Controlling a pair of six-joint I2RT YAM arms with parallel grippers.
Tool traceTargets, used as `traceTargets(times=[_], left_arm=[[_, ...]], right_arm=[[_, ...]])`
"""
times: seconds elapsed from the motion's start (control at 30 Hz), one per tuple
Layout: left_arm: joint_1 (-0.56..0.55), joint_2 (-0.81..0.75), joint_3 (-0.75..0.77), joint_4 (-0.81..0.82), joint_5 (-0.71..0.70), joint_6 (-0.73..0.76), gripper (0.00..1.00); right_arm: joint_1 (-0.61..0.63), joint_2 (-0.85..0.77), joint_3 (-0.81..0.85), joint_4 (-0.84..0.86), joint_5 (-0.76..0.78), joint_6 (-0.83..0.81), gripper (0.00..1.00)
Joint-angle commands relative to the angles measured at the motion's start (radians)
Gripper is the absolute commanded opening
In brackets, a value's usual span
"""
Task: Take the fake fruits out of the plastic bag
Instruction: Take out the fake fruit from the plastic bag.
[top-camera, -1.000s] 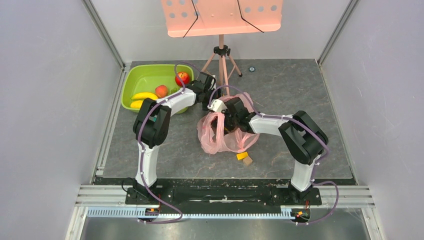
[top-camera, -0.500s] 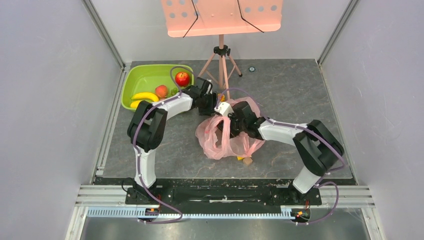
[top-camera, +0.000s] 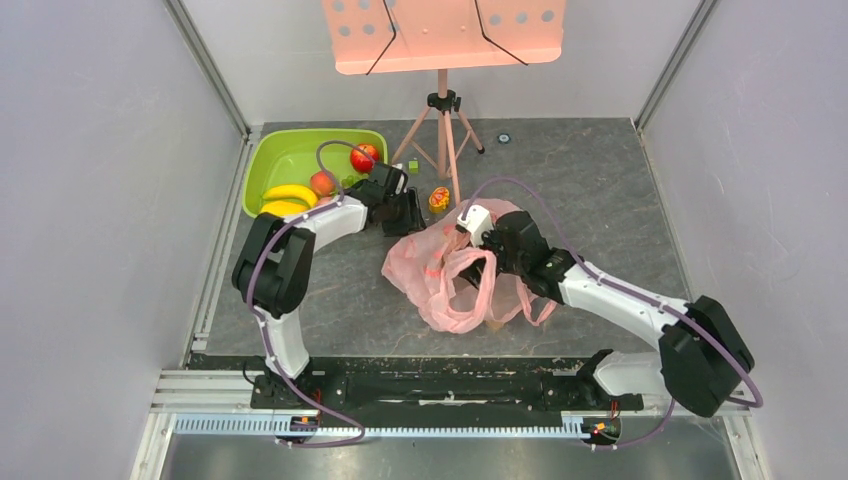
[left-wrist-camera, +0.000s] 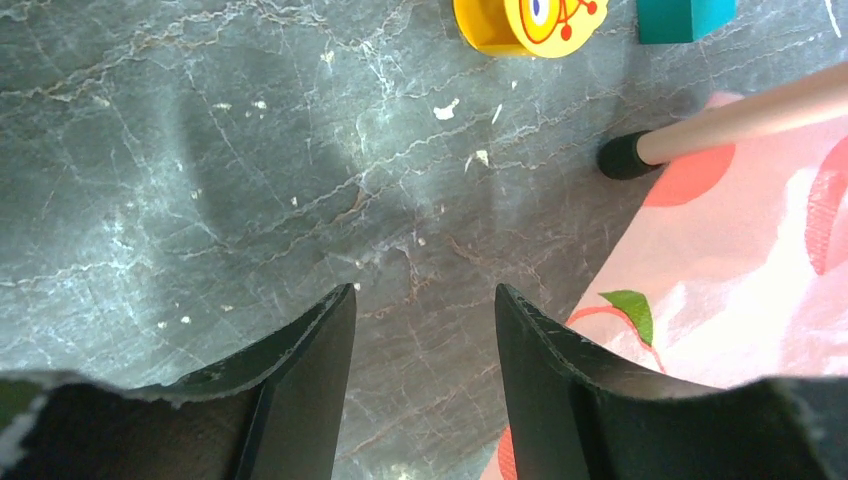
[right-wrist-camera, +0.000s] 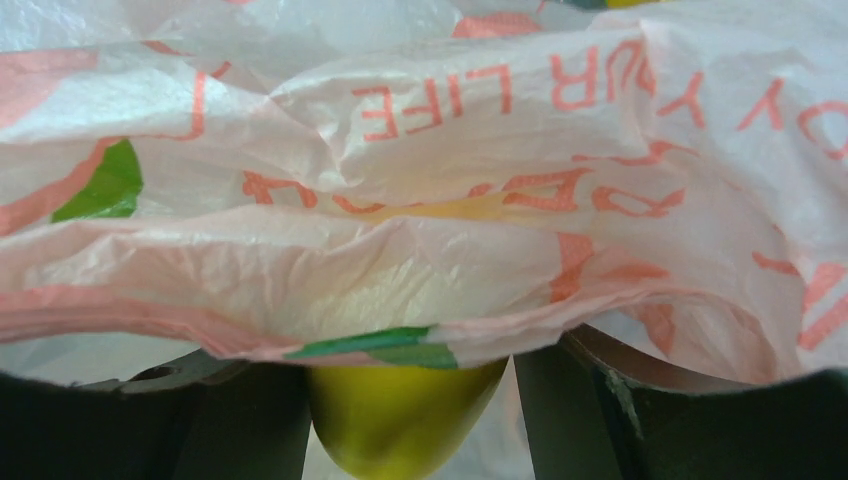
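The pink plastic bag (top-camera: 445, 280) lies crumpled in the middle of the floor. My right gripper (top-camera: 480, 238) is in its opening. In the right wrist view the bag's film (right-wrist-camera: 420, 150) drapes over my right gripper (right-wrist-camera: 410, 375), which is shut on a yellow fake fruit (right-wrist-camera: 400, 425). My left gripper (top-camera: 406, 212) is open and empty, low over bare floor left of the bag; its wrist view (left-wrist-camera: 425, 292) shows the bag's edge (left-wrist-camera: 730, 290) at right. Two bananas (top-camera: 287, 197), a peach (top-camera: 322, 182) and a red apple (top-camera: 365, 157) lie in the green basin (top-camera: 290, 150).
A music stand's tripod (top-camera: 443, 130) stands behind the bag; one leg's foot (left-wrist-camera: 625, 157) rests near the bag. A yellow toy disc (top-camera: 438, 198) and a teal block (left-wrist-camera: 685, 15) lie by the tripod. Walls enclose the floor on three sides.
My right arm has swung right and nearer, dragging the bag toward the near edge and spreading it. My left gripper has moved left, away from the bag and toward the basin.
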Motion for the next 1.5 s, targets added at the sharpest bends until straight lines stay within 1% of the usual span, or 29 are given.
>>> traceTargets(times=[0.0,0.1,0.27,0.33,0.47,0.63,0.73,0.87,0.93,1.0,1.07,1.23,1.3,1.47], left_arm=[[0.007,-0.094,-0.025,0.048,-0.005,-0.035,0.6],[0.009,-0.152,-0.041,0.046,0.018,-0.044,0.62],[0.012,-0.246,-0.052,0.014,0.015,-0.038,0.69],[0.014,-0.278,-0.053,0.0,0.014,-0.033,0.71],[0.018,-0.346,-0.052,-0.028,0.012,-0.029,0.76],[0.023,-0.437,-0.058,-0.056,0.017,-0.027,0.78],[0.025,-0.49,-0.066,-0.063,0.019,-0.034,0.79],[0.025,-0.542,-0.076,-0.074,0.02,-0.041,0.79],[0.025,-0.561,-0.085,-0.083,0.016,-0.04,0.79],[0.024,-0.58,-0.098,-0.089,0.012,-0.035,0.79],[0.025,-0.6,-0.114,-0.089,0.011,-0.036,0.8],[0.025,-0.637,-0.143,-0.061,0.065,-0.062,0.83],[0.025,-0.654,-0.161,-0.035,0.107,-0.086,0.84],[0.025,-0.708,-0.208,0.019,0.181,-0.155,0.87]], right_arm=[[0.002,-0.087,-0.04,-0.055,0.017,0.009,0.45],[0.002,-0.108,-0.045,-0.096,0.049,-0.001,0.45],[0.002,-0.153,-0.036,-0.18,0.149,0.004,0.45],[0.002,-0.181,-0.028,-0.212,0.162,0.019,0.45],[0.002,-0.241,-0.01,-0.273,0.155,0.062,0.45],[0.002,-0.259,0.054,-0.366,0.078,0.085,0.46],[0.002,-0.234,0.111,-0.35,0.028,0.098,0.46],[0.001,-0.121,0.22,-0.343,-0.017,0.103,0.45],[0.002,-0.07,0.247,-0.348,-0.036,0.108,0.45],[0.003,-0.063,0.227,-0.347,-0.049,0.12,0.45],[0.002,-0.098,0.165,-0.334,-0.05,0.132,0.45],[0.003,-0.27,0.046,-0.33,-0.036,0.145,0.47],[0.003,-0.335,0.026,-0.331,-0.059,0.141,0.48],[0.003,-0.42,0.006,-0.296,-0.153,0.144,0.48]])
